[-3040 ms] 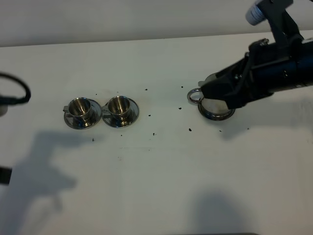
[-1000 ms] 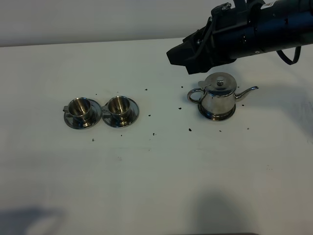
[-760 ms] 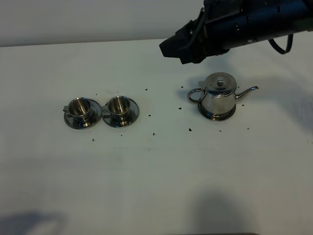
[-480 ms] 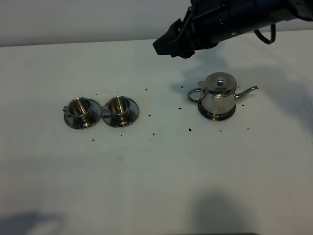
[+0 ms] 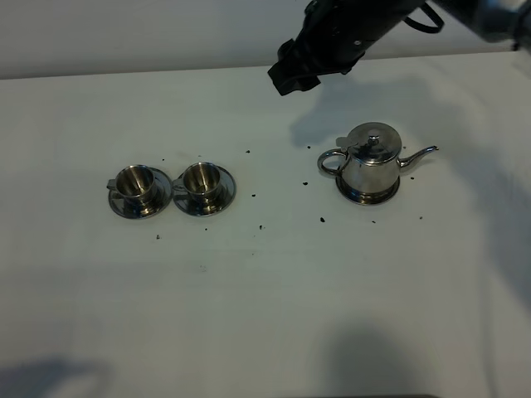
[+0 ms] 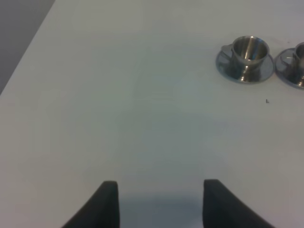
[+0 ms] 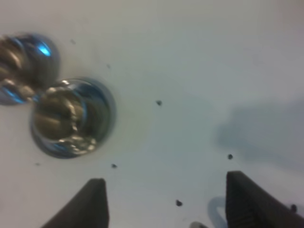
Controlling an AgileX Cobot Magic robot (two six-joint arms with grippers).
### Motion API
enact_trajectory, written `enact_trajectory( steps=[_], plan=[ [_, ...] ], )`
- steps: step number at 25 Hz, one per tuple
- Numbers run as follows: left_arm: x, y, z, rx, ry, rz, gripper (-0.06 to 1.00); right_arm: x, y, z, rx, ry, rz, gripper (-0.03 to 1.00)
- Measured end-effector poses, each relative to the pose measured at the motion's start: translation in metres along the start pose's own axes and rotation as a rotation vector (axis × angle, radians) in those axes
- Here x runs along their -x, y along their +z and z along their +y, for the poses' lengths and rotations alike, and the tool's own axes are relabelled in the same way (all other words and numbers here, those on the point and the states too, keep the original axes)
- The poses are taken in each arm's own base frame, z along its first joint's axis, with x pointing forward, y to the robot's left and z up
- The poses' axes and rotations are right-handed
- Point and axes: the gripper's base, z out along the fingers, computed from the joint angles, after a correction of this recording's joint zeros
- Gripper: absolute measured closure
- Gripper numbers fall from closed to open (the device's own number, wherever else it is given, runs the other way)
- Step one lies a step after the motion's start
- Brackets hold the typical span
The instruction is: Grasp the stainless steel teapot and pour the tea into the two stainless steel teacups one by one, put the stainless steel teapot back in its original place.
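Observation:
The stainless steel teapot stands upright on the white table, right of centre, with its spout pointing right. The two stainless steel teacups sit on their saucers side by side at the left. My right gripper hangs high over the back of the table, left of the teapot and clear of it. In the right wrist view it is open and empty, with the cups blurred below. My left gripper is open and empty, far from the left cup.
Small dark specks lie scattered on the white table between the cups and the teapot. The table's back edge meets a grey wall. The second cup's saucer shows at the edge of the left wrist view.
My right gripper, high above the teapot 3 s ago, has come down a little and swung back and left. The teapot and cups have not moved.

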Motion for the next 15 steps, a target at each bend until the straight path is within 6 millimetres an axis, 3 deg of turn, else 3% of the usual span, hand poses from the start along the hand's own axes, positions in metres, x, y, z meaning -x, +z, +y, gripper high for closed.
enact_trajectory(
  steps=[5, 10, 15],
  plan=[
    [0.000, 0.000, 0.000, 0.000, 0.003, 0.000, 0.51, 0.008, 0.033, 0.014, -0.053, -0.086, 0.109, 0.45],
    [0.000, 0.000, 0.000, 0.000, 0.003, 0.000, 0.51, -0.011, 0.077, 0.020, -0.070, -0.135, 0.253, 0.45],
    [0.000, 0.000, 0.000, 0.000, 0.004, 0.000, 0.51, -0.019, 0.087, 0.014, -0.103, -0.154, 0.310, 0.45]
  ],
)
